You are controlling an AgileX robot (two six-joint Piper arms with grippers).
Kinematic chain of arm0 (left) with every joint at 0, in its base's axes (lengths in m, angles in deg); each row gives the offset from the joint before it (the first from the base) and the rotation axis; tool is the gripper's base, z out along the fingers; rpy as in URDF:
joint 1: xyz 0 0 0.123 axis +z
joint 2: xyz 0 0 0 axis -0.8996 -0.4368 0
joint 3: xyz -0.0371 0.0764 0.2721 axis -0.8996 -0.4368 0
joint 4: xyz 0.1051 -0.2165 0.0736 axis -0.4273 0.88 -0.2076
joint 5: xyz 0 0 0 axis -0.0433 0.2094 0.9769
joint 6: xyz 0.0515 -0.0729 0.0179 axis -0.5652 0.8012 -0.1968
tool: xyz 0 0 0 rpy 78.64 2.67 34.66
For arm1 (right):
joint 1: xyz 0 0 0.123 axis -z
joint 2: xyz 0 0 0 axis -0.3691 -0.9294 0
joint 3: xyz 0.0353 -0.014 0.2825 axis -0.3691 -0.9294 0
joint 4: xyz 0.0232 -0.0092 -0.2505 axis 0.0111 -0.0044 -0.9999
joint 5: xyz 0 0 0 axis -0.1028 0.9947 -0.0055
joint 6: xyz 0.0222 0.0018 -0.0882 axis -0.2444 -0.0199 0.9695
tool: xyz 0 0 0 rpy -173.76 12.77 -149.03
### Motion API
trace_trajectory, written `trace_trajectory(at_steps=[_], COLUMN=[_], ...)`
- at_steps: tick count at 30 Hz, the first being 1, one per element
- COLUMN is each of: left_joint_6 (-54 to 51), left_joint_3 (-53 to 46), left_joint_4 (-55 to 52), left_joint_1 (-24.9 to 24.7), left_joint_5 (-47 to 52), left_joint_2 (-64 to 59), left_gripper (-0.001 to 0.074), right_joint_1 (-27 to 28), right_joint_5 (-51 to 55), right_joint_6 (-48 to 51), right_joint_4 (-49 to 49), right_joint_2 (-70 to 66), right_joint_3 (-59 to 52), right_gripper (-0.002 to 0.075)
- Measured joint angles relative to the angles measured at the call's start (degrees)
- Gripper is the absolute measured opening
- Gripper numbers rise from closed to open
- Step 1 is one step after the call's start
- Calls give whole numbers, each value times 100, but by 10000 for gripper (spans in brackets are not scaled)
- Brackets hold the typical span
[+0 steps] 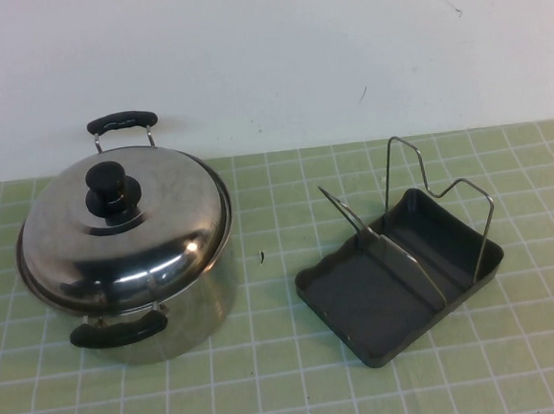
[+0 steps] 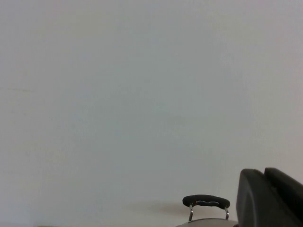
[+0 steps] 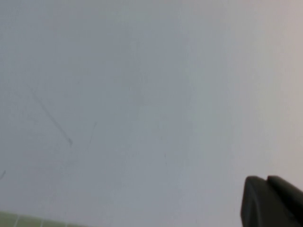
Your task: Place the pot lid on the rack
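While nothing is lifted yet, this reads as the opening step.
Desk (image 1: 272, 390): green mat ruled with a pale grid, white wall behind.
Pot (image 1: 185, 320): deep shiny steel, two black handles, near the desk's left edge.
Pot lid (image 1: 154, 231): domed mirror-bright steel, black knob at centre, seated on the pot.
Rack (image 1: 361, 301): dark grey plastic tray with bent silver wire uprights, right of the pot, well apart.
Left tool (image 2: 272, 198): raised off the desk, jaws closed, holding nothing.
Right tool (image 3: 272, 201): likewise raised, closed, empty.
Next move: a tool likely opens and descends on the knob.
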Motion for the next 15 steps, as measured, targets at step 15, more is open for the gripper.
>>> trace_trajectory(at_steps=[15], left_joint_6=[1526], left_joint_3=[171], left_joint_4=[-2230], left_joint_1=[-416], left_joint_5=[-2902], left_joint_2=[-3456], left_gripper=[55], right_joint_1=[0], right_joint_5=[2015], right_joint_6=[210], right_joint_4=[39], right_joint_2=[0], right_joint_3=[130], right_gripper=[-1])
